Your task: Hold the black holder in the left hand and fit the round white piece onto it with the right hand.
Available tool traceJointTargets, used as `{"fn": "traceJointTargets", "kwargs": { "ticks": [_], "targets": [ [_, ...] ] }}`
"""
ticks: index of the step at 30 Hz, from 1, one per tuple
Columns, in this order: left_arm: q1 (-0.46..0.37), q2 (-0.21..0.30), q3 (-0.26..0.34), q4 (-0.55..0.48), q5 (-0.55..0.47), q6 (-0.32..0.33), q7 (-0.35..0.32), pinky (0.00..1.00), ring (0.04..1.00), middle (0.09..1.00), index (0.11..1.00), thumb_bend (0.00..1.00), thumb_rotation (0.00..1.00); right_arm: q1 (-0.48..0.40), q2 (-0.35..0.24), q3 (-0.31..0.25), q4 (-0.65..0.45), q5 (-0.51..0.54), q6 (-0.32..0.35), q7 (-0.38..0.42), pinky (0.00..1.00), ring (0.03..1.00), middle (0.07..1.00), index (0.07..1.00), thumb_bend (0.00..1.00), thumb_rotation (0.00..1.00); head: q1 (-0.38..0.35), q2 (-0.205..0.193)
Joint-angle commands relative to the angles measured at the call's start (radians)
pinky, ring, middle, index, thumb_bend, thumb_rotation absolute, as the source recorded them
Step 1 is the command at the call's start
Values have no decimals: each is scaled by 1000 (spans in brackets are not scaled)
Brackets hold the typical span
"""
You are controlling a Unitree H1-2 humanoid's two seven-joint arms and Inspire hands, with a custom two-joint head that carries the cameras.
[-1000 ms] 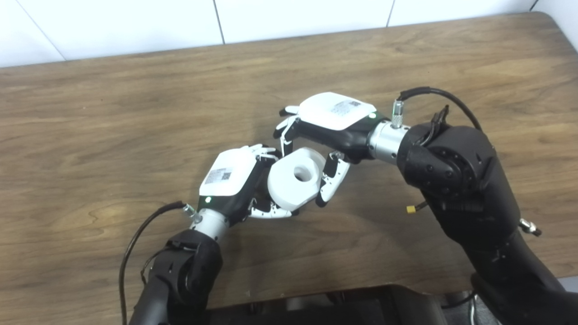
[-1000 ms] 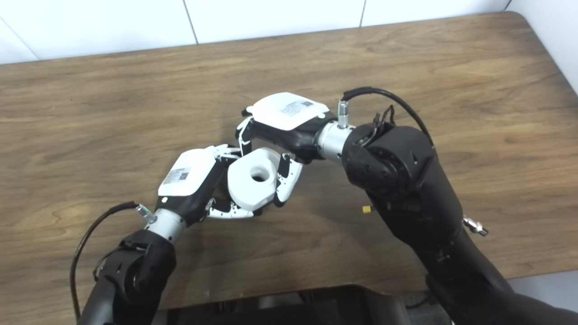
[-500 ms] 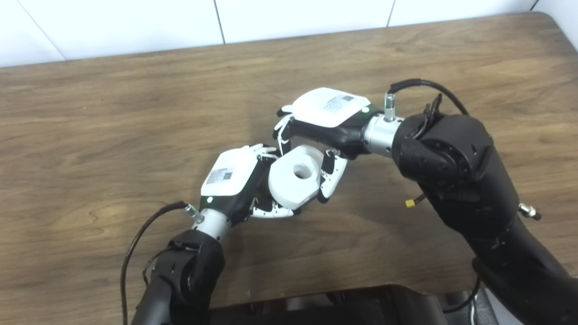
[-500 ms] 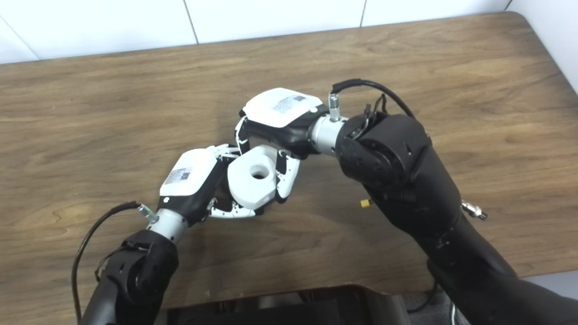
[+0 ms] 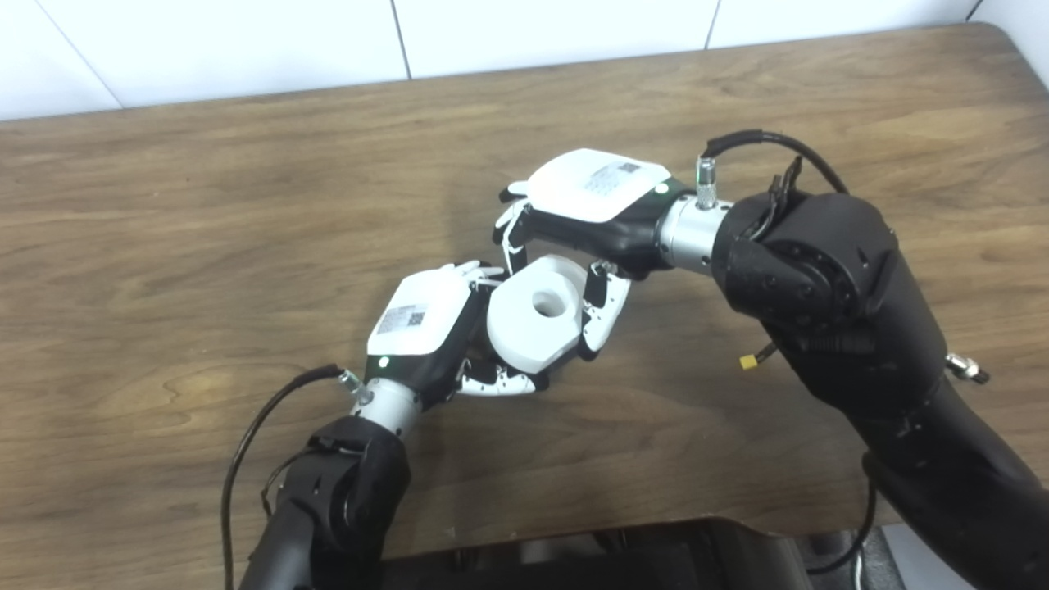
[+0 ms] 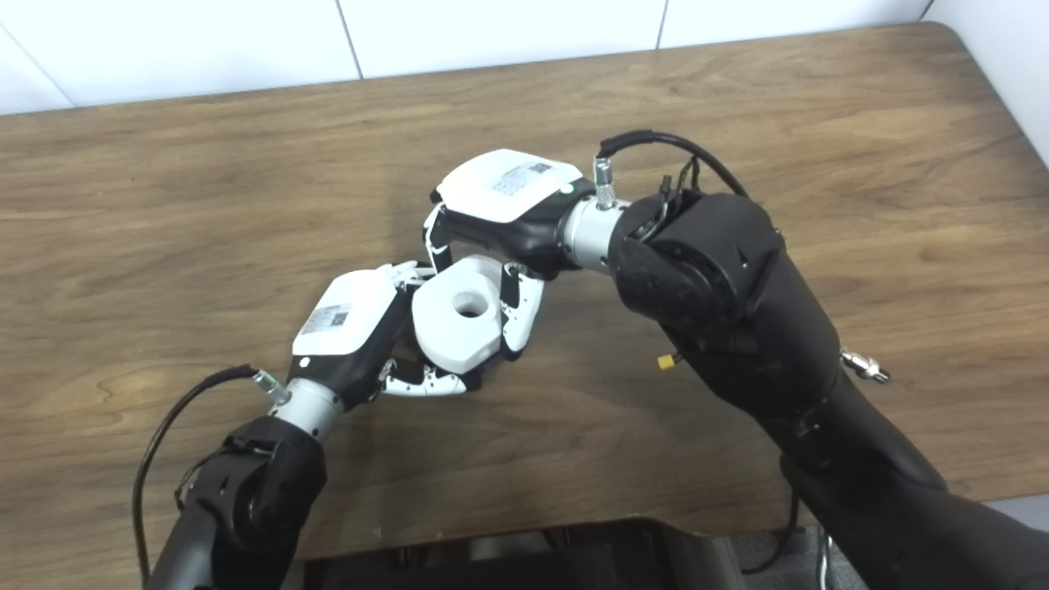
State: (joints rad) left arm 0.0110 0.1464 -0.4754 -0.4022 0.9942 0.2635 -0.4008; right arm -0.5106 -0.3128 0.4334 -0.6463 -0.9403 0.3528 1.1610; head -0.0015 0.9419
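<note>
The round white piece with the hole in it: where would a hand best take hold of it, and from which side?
Probably by its thick outer rim, from the far right, as the right hand does now: fingers and thumb straddle the round white piece, leaving its centre hole clear. The left hand blocks the near left.

The table [image 5: 246,205] is matt grained wood, the white piece [image 5: 533,324] smooth matt plastic, both hands' [image 5: 418,315] [image 5: 594,184] shells glossy white plastic.

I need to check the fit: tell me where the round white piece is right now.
The round white piece sits mid-table in both eye views, gripped by the right hand and pressed against the left hand, just above the wooden table.
</note>
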Motion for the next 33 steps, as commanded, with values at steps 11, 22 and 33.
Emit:
{"fn": "traceJointTargets", "kwargs": {
  "ticks": [11,22,33],
  "targets": [
    [18,1,-30,21,-18,14,-67,902,897,832,490,516,57,-60,-21,11,-20,-11,24,84,912,965,859,637,912,386,-2,4],
    [16,-1,-31,15,-19,21,-75,905,899,833,490,516,57,-57,-31,14,-23,-3,32,90,918,967,859,649,928,373,-5,9],
    [15,-2,-30,15,-20,23,-76,903,898,833,490,516,57,-67,-36,15,-20,15,45,86,921,971,862,658,932,367,-8,8]
  ]
}}
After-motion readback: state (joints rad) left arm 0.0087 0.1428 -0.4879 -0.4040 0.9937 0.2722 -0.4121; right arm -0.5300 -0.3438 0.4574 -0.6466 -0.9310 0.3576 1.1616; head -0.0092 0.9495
